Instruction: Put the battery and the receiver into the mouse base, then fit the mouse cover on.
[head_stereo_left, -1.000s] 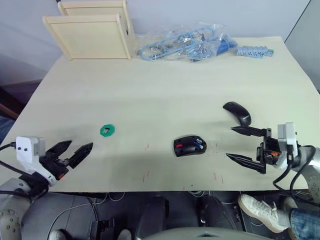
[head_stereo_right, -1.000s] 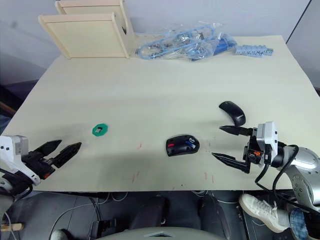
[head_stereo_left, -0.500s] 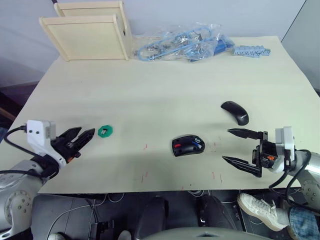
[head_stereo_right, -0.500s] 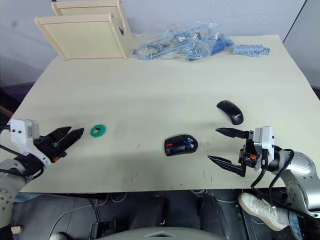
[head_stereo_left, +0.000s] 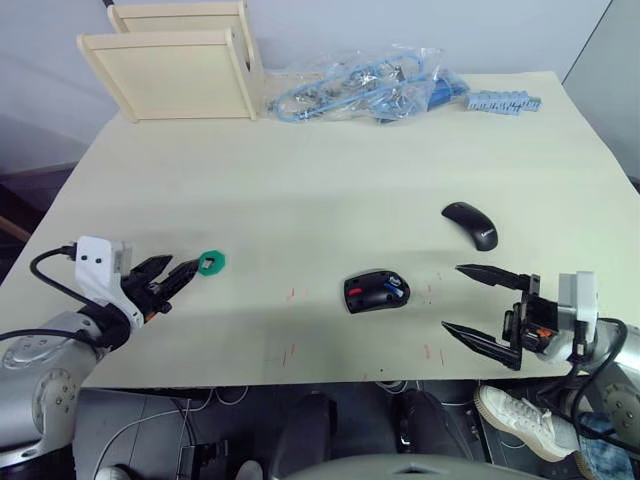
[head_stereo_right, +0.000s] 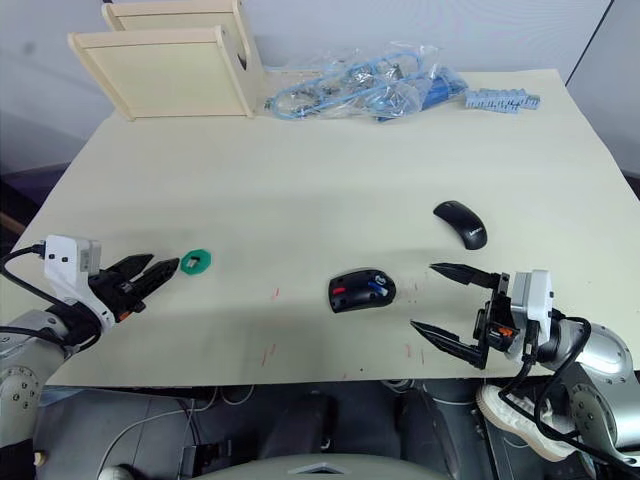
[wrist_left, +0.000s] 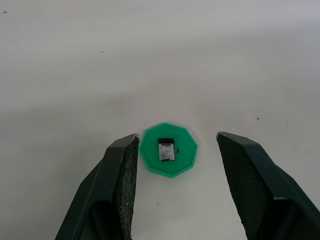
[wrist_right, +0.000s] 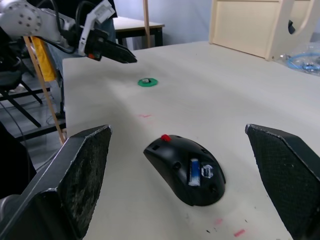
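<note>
The black mouse base (head_stereo_left: 377, 291) with red parts lies near the table's front, with a blue battery (wrist_right: 194, 172) sitting in its open top. To its right, my right gripper (head_stereo_left: 452, 297) is open and apart from the base. The plain black mouse cover (head_stereo_left: 471, 224) lies farther back on the right. At the left, the tiny dark-and-silver receiver (wrist_left: 166, 149) rests on a green disc (head_stereo_left: 213, 262). My left gripper (head_stereo_left: 185, 272) is open, its fingertips (wrist_left: 125, 150) level with the disc's near edge, one on each side.
Two wooden frames (head_stereo_left: 180, 60) stand at the back left. A clear bag of blue parts (head_stereo_left: 370, 90) and a blue strip (head_stereo_left: 505, 102) lie along the back edge. Small red marks dot the table's front.
My left gripper has moved right, up to the green disc, with its fingers closer together. The right gripper has drawn back a little toward the table's front edge.
</note>
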